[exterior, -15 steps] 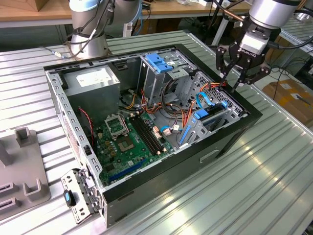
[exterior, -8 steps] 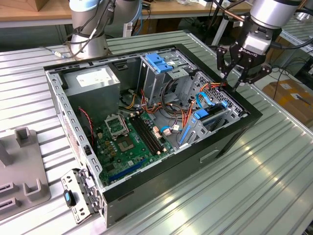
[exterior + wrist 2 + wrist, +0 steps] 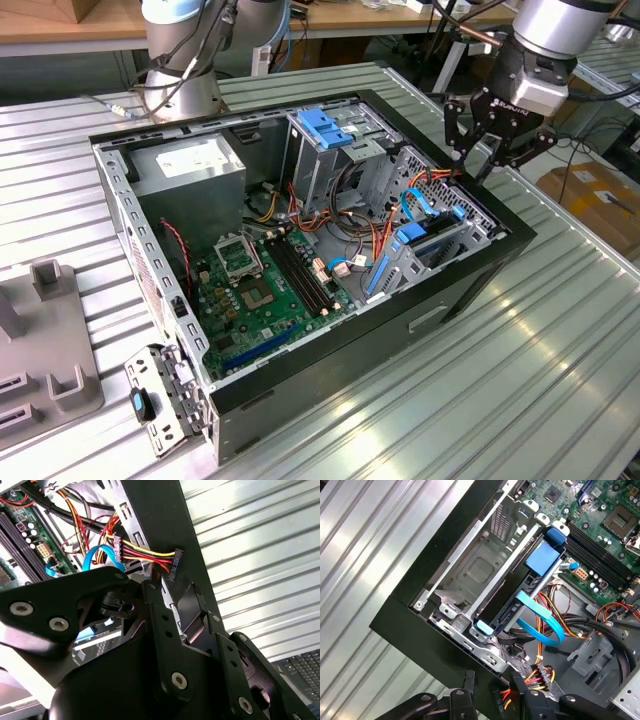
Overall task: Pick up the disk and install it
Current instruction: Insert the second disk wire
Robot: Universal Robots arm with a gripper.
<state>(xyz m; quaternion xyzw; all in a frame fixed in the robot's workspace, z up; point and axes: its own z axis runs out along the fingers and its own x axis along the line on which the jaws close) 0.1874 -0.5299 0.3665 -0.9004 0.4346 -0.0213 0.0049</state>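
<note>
My gripper hangs with fingers apart and empty over the case's far right corner, near the disk seated in its bay.

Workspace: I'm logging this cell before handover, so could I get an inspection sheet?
Surface: ribbed metal table, carrying an open PC case.
Job's things: disk stands on edge in the drive cage, beside an empty bay.
Clutter: grey fixture at the exterior view's left.
Pincer: pincer hangs over the case rim by the drive cage; holds no disk.
Cables: blue flat cable loops off the disk's end; red-yellow power bundle lies close under the pincer.
Surroundings: second arm base behind the case; cardboard box past the table.
</note>
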